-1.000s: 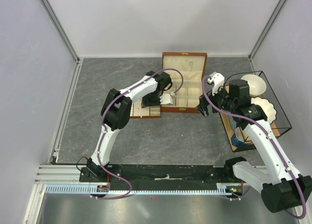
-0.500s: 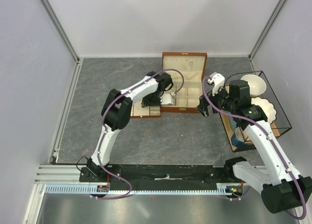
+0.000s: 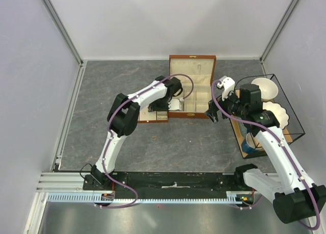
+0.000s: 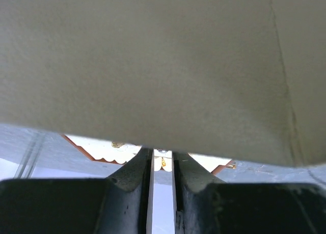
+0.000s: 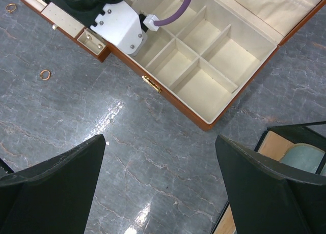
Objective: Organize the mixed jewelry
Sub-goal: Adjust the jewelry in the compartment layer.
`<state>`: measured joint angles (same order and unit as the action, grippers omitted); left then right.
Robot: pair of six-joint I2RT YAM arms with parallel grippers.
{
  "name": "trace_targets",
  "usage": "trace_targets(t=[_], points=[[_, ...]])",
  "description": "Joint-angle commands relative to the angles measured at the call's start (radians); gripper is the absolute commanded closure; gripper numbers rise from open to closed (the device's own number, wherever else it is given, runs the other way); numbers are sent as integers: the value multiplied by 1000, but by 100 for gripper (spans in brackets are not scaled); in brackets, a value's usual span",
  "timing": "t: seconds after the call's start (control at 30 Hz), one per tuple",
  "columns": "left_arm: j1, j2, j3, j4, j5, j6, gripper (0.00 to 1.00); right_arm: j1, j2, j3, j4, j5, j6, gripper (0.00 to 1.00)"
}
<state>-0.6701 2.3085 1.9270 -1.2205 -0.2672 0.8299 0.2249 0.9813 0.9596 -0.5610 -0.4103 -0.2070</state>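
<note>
Nearest to the arms, one loose ring [image 5: 45, 74] of the mixed jewelry [image 3: 154, 138] lies flat on the grey desk [image 5: 153, 183], well apart from the box. The right end effector [image 5: 159, 138] hangs above the desk in front of the box, its jaws spread wide with nothing between them. A second ring [image 5: 10, 7] lies on the desk near the cream slotted tray [image 5: 61, 18]. Farther away, the left end effector [image 4: 163, 153] is down at the left side of the open wooden box [image 5: 220, 55]. Its jaws stand almost together, leaving only a thin slit. A gold speck [image 4: 163, 163] shows in that slit, but I cannot tell if it is grasped or only lies behind.

I judge these pieces to be very light, stiff, smooth and easy to flick away. A ring lying flat gives little to grip. It seems best to come straight down and pinch slowly across its rim, because it may slide on the shiny surface.

Compared with one second ago, the left wrist has shifted a little toward the far right, and its elbow went with it. The right arm and the loose ring have not moved.
</note>
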Motion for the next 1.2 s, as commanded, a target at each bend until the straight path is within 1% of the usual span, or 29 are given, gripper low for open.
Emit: trace_targets(t=[0.0, 0.13, 0.33, 0.43, 0.57, 0.6, 0.8, 1.0, 1.17], points=[[-39, 35, -14, -22, -3, 60, 94, -4, -16, 1, 24, -1, -8, 2], [-46, 38, -14, -22, -17, 64, 89, -4, -16, 1, 24, 1, -8, 2], [-49, 34, -17, -22, -18, 66, 83, -4, -15, 4, 21, -2, -6, 2], [-49, 26, -17, -22, -10, 66, 75, -4, -13, 5, 21, -1, -8, 2], [-49, 16, -13, -20, -3, 66, 72, -4, -12, 8, 19, -2, -6, 2], [-48, 14, -8, -22, 2, 66, 68, -4, -12, 10, 19, -1, -8, 2], [-49, -1, 10, -20, 25, 61, 57, -6, -12, 11, 16, -1, -8, 2], [-45, -29, 36, -20, 75, 48, 52, -4, -12, 8, 16, 1, -9, 2], [-37, -60, 87, -36, 125, 38, 48, -6, -15, 5, 19, -1, -8, 2]])
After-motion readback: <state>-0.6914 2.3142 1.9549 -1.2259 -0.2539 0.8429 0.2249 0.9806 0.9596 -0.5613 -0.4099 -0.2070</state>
